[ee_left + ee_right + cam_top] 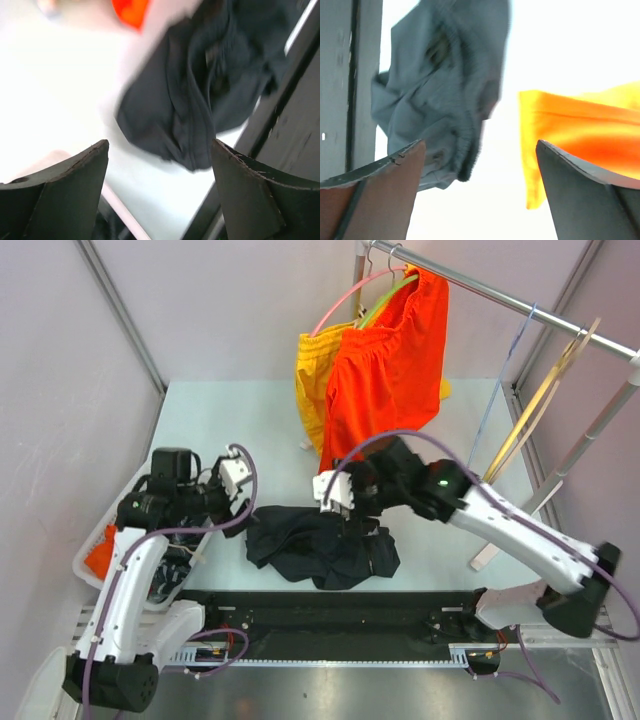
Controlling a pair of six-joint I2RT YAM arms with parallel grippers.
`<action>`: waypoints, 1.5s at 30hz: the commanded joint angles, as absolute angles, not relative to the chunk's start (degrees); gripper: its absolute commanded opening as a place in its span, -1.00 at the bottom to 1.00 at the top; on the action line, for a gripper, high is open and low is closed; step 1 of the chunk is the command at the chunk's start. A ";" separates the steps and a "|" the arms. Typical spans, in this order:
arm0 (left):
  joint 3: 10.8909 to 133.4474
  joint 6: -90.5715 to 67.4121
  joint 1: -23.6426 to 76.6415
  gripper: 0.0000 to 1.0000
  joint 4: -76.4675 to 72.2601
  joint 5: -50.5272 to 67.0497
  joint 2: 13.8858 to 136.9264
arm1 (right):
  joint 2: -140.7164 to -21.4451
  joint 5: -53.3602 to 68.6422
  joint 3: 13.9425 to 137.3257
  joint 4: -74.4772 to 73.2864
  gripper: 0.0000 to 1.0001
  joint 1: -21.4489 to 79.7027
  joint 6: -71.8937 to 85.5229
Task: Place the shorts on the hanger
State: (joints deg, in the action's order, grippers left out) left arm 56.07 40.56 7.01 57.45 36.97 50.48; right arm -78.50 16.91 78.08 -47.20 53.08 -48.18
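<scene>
The dark shorts [320, 545] lie crumpled on the table's near middle. They also show in the left wrist view [200, 90] and the right wrist view [440, 90]. The light-blue wire hanger [500, 390] hangs on the clothes rail at the right, empty. My left gripper [243, 502] is open and empty just left of the shorts; in its own view [160, 150] the shorts lie ahead of the fingers. My right gripper [338, 505] is open and empty over the shorts' far edge; in its own view [480, 147] the waistband lies ahead and to the left.
Orange shorts [390, 370] and yellow shorts [312, 380] hang on pink and green hangers from the rail [500, 295]. Cream hangers [540, 405] hang beside the blue one. A white basket [100, 540] with clothes stands at the left. A black rail [330, 615] runs along the near edge.
</scene>
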 commanded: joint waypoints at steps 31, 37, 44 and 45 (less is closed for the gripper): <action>72.42 8.97 12.30 0.80 24.52 45.44 64.77 | -56.34 23.46 104.16 -40.26 0.29 -19.24 20.21; 71.63 7.91 12.30 0.81 24.00 44.56 64.78 | -58.53 26.10 103.45 -36.48 0.23 -19.86 22.67; 70.75 7.12 12.31 0.80 23.29 43.07 64.95 | -64.07 23.22 105.47 -35.24 0.18 -12.76 18.30; 70.58 6.95 12.39 0.81 23.20 42.98 65.04 | -64.42 21.11 105.47 -35.59 0.18 -10.92 16.63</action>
